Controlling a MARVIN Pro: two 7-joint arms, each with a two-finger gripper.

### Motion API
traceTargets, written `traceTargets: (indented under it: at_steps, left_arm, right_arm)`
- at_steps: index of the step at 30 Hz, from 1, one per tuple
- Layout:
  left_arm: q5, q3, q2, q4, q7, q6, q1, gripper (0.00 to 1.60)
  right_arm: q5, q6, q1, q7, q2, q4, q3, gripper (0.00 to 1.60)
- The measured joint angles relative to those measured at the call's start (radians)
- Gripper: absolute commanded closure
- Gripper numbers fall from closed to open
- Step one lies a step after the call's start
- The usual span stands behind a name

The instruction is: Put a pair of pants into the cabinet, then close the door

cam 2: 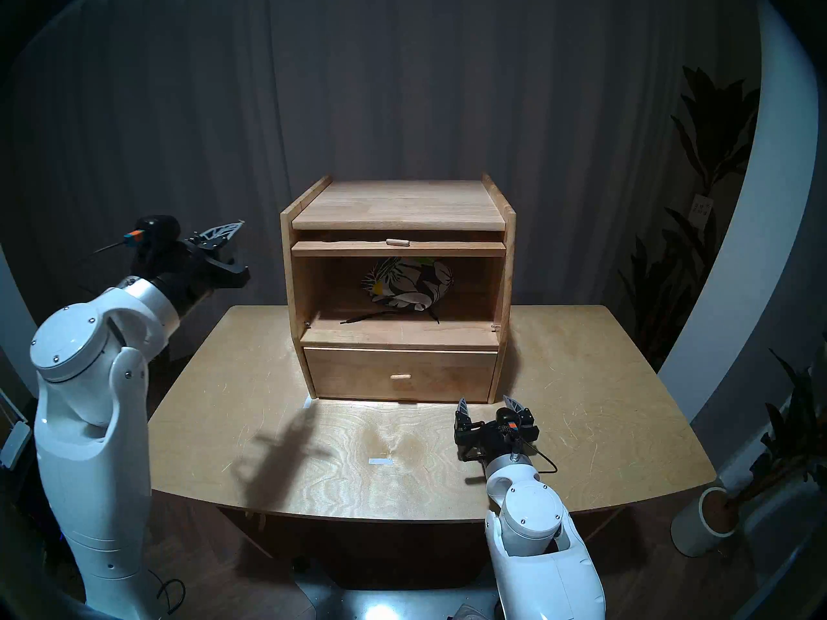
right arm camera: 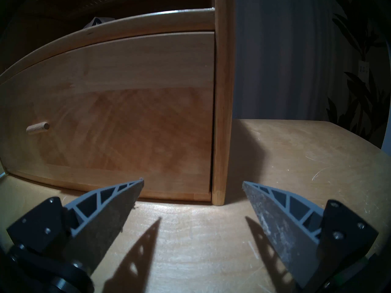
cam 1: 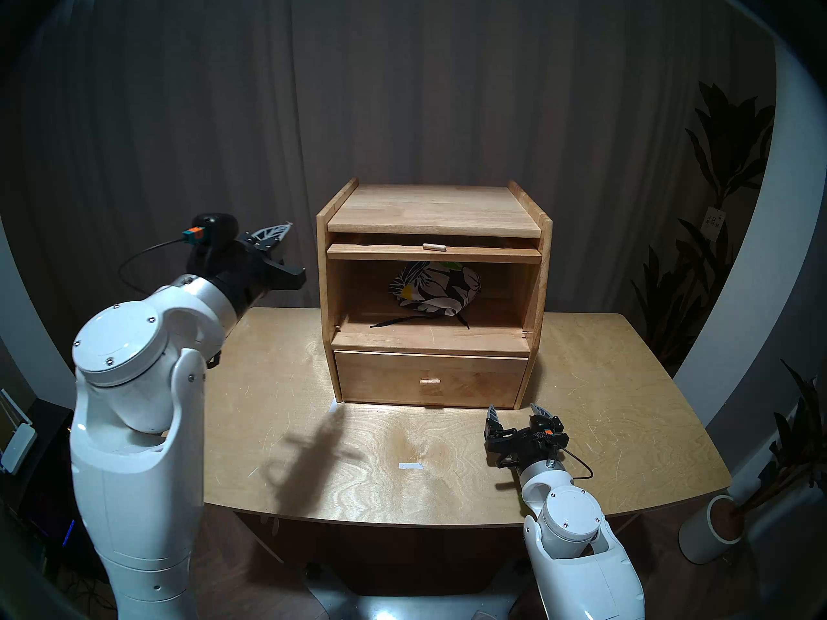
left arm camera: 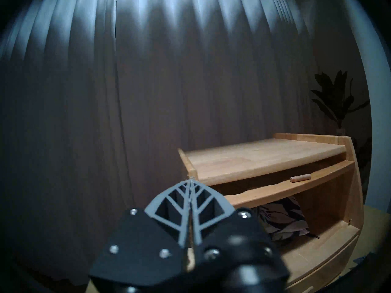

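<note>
The pants point(cam 1: 433, 288) lie bundled inside the cabinet point(cam 1: 432, 292)'s upper compartment — its door point(cam 1: 433, 251) slid up under the top. Drawer point(cam 1: 429, 379) closed. Left gripper point(cam 1: 286, 226) pinched together, empty; right gripper point(cam 1: 519, 412) spread apart above the table point(cam 1: 604, 404).

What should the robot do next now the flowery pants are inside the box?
Probably bring the shut, empty left gripper across to the peg handle and pull the door out and down. The pants already lie inside the cabinet, and the door is slid in flat under the top.
</note>
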Motion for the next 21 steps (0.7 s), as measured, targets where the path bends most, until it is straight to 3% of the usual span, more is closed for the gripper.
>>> traceTargets:
  at_steps: [11,21]
  left_arm:
    - [-0.021,-0.159,0.016,-0.022,-0.047,0.000,0.122,0.00]
    - [-0.038,-0.231,0.017,-0.020,-0.081,0.000,0.188,0.00]
  right_arm:
    - [-0.122,-0.031,0.035,0.019,0.080,-0.127,0.002,0.00]
    - [-0.268,-0.044,0.048,0.057,0.170,-0.242,0.001,0.00]
